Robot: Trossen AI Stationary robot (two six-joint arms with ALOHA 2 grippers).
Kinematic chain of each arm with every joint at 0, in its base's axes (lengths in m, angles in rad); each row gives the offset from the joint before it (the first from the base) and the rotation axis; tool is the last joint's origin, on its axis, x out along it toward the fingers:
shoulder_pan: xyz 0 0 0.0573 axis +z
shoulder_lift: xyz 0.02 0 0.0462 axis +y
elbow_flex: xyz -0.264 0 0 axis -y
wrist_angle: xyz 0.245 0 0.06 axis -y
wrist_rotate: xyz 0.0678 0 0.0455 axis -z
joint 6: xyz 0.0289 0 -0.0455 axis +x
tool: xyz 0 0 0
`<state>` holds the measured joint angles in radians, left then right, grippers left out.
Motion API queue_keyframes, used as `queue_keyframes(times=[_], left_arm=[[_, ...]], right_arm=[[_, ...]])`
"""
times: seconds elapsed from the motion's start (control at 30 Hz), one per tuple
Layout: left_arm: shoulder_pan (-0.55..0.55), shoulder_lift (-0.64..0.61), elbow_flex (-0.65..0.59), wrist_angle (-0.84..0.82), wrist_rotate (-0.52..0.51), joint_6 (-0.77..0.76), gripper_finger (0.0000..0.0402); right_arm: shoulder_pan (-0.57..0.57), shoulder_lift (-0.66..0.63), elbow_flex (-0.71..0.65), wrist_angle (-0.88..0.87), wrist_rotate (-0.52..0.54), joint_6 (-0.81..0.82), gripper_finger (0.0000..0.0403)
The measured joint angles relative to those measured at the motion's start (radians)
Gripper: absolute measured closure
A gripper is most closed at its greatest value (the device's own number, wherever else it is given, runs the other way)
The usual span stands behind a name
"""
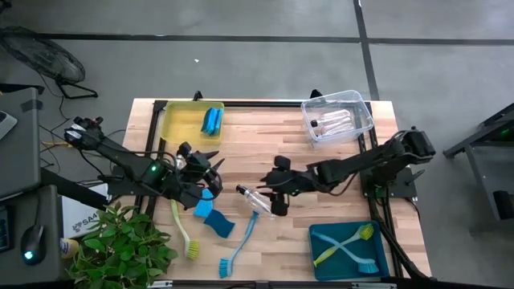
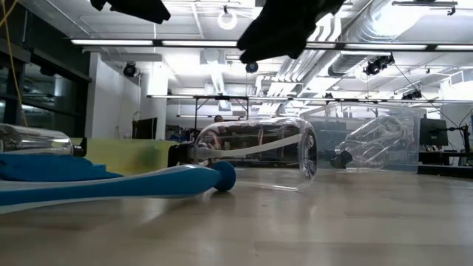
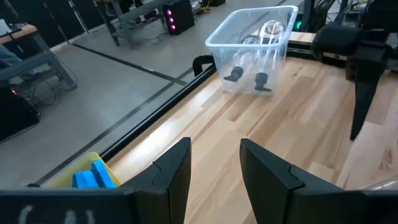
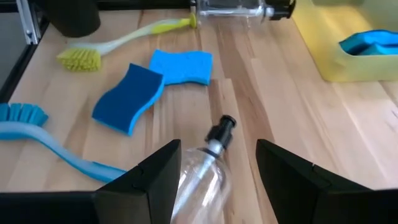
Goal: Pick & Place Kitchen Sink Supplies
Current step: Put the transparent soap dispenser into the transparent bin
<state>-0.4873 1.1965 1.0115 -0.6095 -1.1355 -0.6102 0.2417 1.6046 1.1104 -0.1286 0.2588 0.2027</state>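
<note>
Overhead, strip-lit workshop; on the wooden table (image 1: pixel 337 201), both arms' fingers apart, right fingers (image 4: pixel 217 165) above a bottle (image 4: pixel 202 174).

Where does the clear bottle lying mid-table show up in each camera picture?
High view: the clear bottle lies mid-table.
Low view: centre, on its side.
Left wrist view: a sliver at the lower right edge.
Right wrist view: close up, just ahead of the right gripper.
Shared landmark: the yellow bin.
</note>
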Motion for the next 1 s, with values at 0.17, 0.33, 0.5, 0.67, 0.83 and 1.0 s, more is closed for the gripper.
queue_keyframes(times=[0.17,0.33,0.5,0.67,0.83,1.0], left_arm=[[0.0,0.0,0.0,-0.008,0.004,-0.001,0.0268],[0.0,0.0,0.0,-0.017,0.01,-0.009,0.0268],[0.0,0.0,0.0,-0.03,0.022,-0.027,0.0268],[0.0,0.0,0.0,-0.037,0.039,-0.043,0.0268],[0.0,0.0,0.0,-0.049,0.047,-0.058,0.0268],[0.0,0.0,0.0,-0.05,0.048,-0.061,0.0268]], right_arm=[[0.0,0.051,0.053,-0.016,-0.003,0.003,0.0201],[0.0,0.054,0.061,0.002,-0.003,0.021,0.0201],[0.0,0.059,0.061,0.038,0.0,0.029,0.0201],[0.0,0.08,0.061,0.049,0.004,0.029,0.0201],[-0.001,0.121,0.06,0.083,-0.006,0.032,0.0201],[-0.01,0.141,0.06,0.111,-0.025,0.05,0.0201]])
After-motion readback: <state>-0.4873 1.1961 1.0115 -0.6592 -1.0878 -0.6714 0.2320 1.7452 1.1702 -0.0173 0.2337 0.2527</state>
